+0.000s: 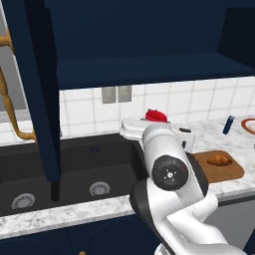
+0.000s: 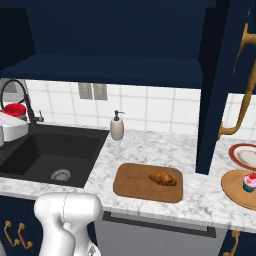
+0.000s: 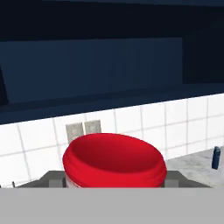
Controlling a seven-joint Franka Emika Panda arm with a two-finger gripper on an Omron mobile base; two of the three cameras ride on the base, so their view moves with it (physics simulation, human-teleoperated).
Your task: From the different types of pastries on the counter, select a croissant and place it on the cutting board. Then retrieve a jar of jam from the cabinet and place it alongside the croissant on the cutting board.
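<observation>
Red-lidded jam jar (image 3: 114, 161) sat clamped in end effector (image 1: 164, 124), lifted above black sink (image 2: 50, 150) for transfer; golden-brown croissant (image 2: 162, 178) already lay on brown wooden cutting board (image 2: 135, 185).

Red-lidded jar of jam (image 3: 114, 161) upright, clamped between the gripper (image 3: 114, 183) fingers above the sink. Golden croissant (image 2: 162, 178) lying flat on brown cutting board (image 2: 132, 186), well right of the gripper.
</observation>
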